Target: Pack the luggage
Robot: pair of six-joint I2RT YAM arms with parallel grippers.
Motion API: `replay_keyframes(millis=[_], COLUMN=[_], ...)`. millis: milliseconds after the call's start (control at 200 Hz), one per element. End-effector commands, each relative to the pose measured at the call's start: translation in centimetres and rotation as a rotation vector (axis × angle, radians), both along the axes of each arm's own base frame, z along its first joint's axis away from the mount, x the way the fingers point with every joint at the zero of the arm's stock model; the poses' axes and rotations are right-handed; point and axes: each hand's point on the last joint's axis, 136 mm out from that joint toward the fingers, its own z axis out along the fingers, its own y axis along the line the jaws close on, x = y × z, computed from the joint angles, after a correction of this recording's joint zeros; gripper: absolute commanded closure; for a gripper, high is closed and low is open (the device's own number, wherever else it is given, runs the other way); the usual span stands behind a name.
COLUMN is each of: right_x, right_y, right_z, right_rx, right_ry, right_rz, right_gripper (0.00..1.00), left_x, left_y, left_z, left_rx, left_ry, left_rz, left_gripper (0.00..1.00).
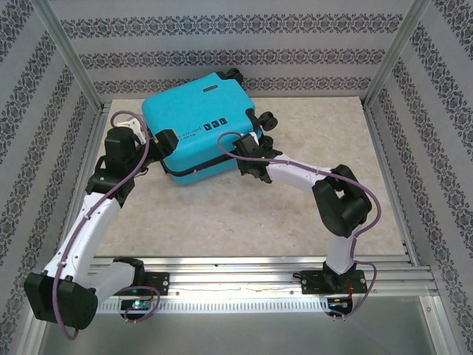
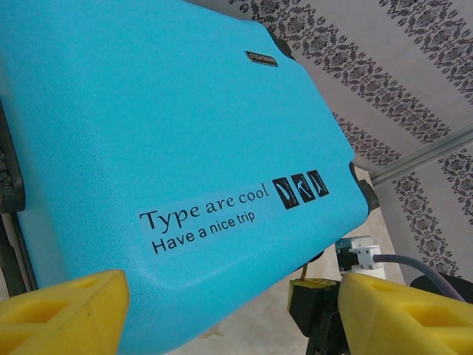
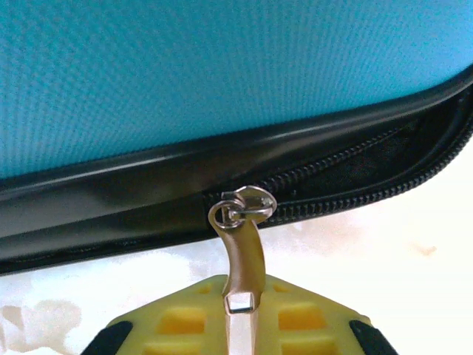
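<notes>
Right hand (image 3: pixel 240 307) pinching the zipper pull (image 3: pixel 240 255) on the near edge of the luggage (image 1: pixel 198 122), zip (image 3: pixel 355 181) gaping beside it, luggage lying flat back-left of centre on the desk (image 1: pixel 325 140), left hand (image 2: pixel 233 299) spread at its left corner, patterned walls (image 1: pixel 222 44) around.

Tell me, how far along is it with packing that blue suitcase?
Done: the luggage lies with its lid down. In hand: the right gripper pinches the zipper pull, while the left gripper sits open at the case's edge. Left: the zipper teeth past the slider gape apart, so the zipping is not yet finished.
</notes>
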Motion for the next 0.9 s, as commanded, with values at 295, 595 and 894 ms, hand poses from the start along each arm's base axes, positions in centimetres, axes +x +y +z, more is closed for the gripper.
replay_keyframes(millis=[295,595,894], right_x=[0.3,-0.8,-1.0], right_y=[0.1,1.0,0.8], right_z=[2.1,2.0,1.3], right_rx=[0.393,0.612,0.732], right_ry=[0.018,0.068,0.074], right_rz=[0.283,0.437,0.424], right_gripper=[1.0,1.0,1.0], left_x=[-0.8,-0.5,-0.3], left_y=[-0.2,-1.3,-4.6], left_z=[2.9,3.3,3.5], left_rx=[0.012,0.008,0.022], left_ry=[-0.062,-0.079,-0.097], left_rz=[-0.013,-0.061,-0.169], left_gripper=[0.25,0.25,0.25])
